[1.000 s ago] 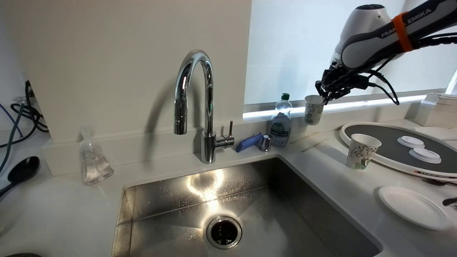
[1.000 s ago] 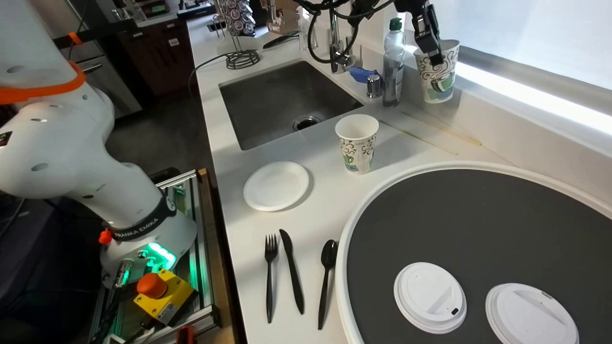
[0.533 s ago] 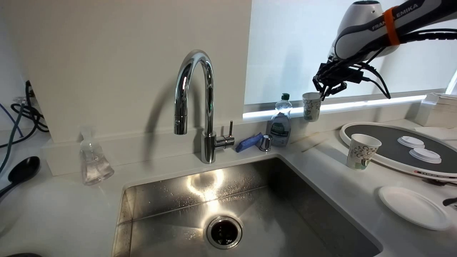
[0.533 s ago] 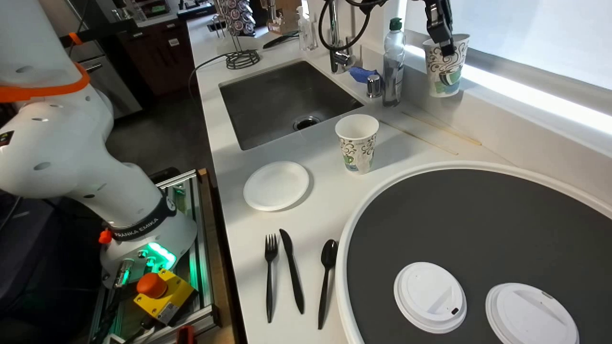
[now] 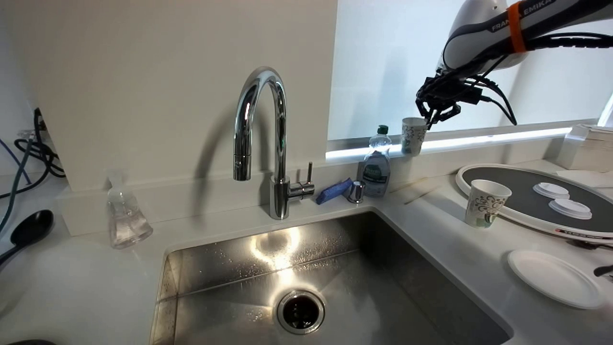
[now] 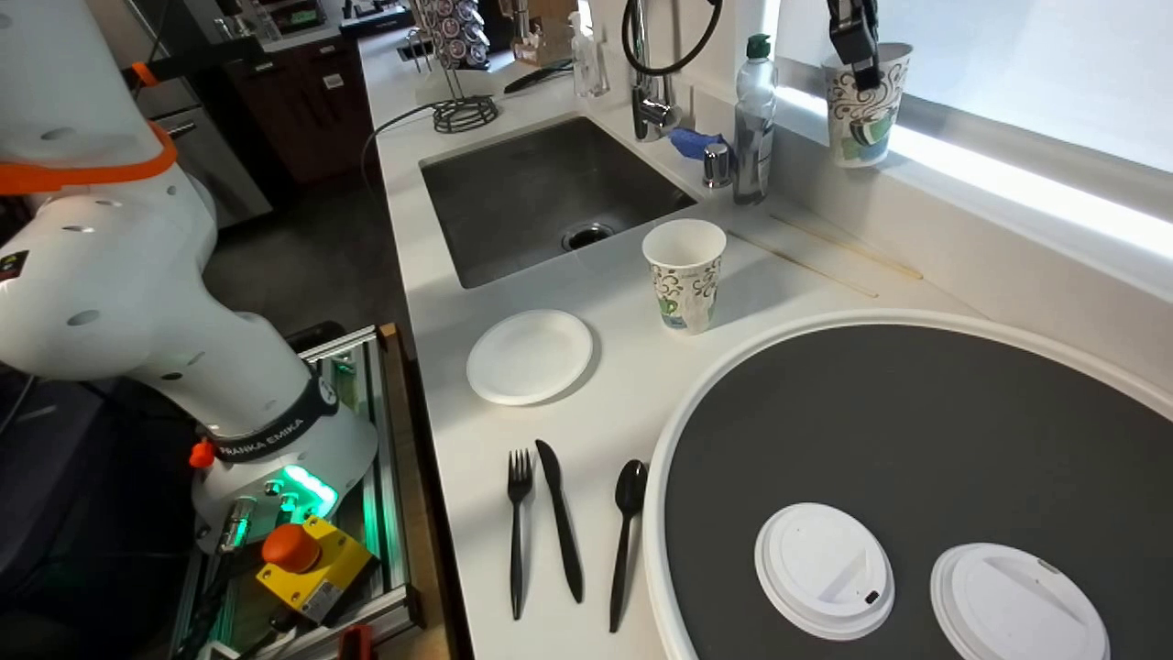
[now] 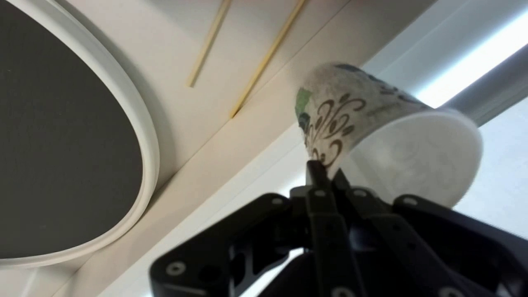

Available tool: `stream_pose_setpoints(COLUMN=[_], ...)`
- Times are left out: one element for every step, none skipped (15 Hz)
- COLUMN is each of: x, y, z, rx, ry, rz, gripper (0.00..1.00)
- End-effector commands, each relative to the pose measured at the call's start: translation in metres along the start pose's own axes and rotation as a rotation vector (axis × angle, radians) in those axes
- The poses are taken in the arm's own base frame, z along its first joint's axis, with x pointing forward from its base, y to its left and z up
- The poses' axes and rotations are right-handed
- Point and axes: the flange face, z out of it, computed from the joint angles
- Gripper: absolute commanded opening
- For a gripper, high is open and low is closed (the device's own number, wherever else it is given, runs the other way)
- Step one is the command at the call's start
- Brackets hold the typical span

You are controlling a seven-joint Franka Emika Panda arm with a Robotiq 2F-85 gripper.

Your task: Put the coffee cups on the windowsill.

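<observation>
Both exterior views showed a coffee cup mouth up, long axis nearly vertical, at the tip of the hand and near the windowsill. The hand was pressed together, pinching the cup's wall near the rim. Lower than the hand, a second cup stood upright on the counter.

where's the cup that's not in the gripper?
In an exterior view, that cup stands upright on the counter, right of the plate, between the sink and the round tray.
</observation>
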Motion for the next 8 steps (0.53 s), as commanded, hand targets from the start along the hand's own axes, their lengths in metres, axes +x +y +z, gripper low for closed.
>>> stream_pose_setpoints(x=[0.011,0.013,0.013,0.013,0.013,0.012,0.011,0.011], y=[-0.007,-0.008,-0.009,-0.011,-0.013,-0.016,-0.018,-0.020], z=[-0.003,-0.004,-0.003,-0.002,-0.001,0.001,0.004,0.006], rx=[0.015,0.018,0.020,0.021,0.023,0.024,0.027,0.026], ry=[-0.013,-0.010,-0.012,-0.014,-0.018,-0.022,-0.027,-0.032], rz=[0.009,0.011,0.010,0.006,0.002,-0.001,-0.004,-0.008], gripper=[0.01,0.01,0.01,0.01,0.01,0.01,0.01,0.01])
